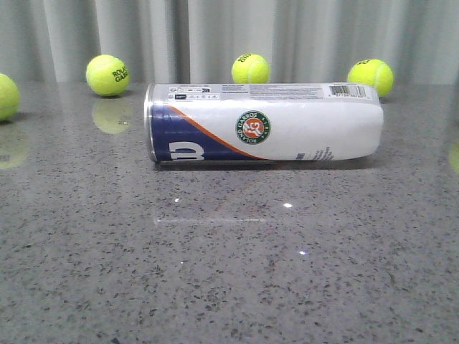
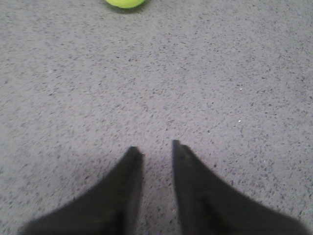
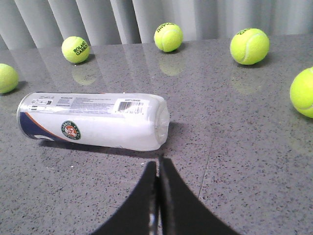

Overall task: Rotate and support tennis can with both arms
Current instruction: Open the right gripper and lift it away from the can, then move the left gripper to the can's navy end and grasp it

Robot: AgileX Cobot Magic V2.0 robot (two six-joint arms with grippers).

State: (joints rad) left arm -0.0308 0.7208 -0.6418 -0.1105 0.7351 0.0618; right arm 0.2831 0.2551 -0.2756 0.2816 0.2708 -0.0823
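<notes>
Grey speckled stone tabletop [image 1: 229, 287], pretty glossy, with pale pleated curtains [image 1: 229, 36] hanging along the back edge. One tennis can [image 1: 264, 122] is on it, lying flat on its side across the middle of the front view. Its metal rim [image 1: 149, 122] points to the left, the navy part with the white W sits at that end, and the round green-orange badge [image 1: 252, 127] is about mid-length. The barcode [image 1: 346, 90] is up near the other end.

Ball count: the front view shows four tennis balls for sure, namely one cut off at the far left edge [image 1: 7, 97], one behind the can's left end [image 1: 107, 75], one behind its middle [image 1: 250, 69] and one behind its right end [image 1: 371, 77]. The right wrist view catches a fifth [image 3: 303, 92], out past the can's closed end, nearer than the back row. None of them touch the can.

Two hands, neither holding anything. The left hand [image 2: 156, 147] hangs over bare tabletop with its fingers [image 2: 128, 186] a small gap apart, so slightly open, and a sliver of ball [image 2: 125, 3] is at the frame edge. The right hand [image 3: 157, 165] has its fingers pressed together, closed on nothing, tips near the can's closed end but not touching it.
</notes>
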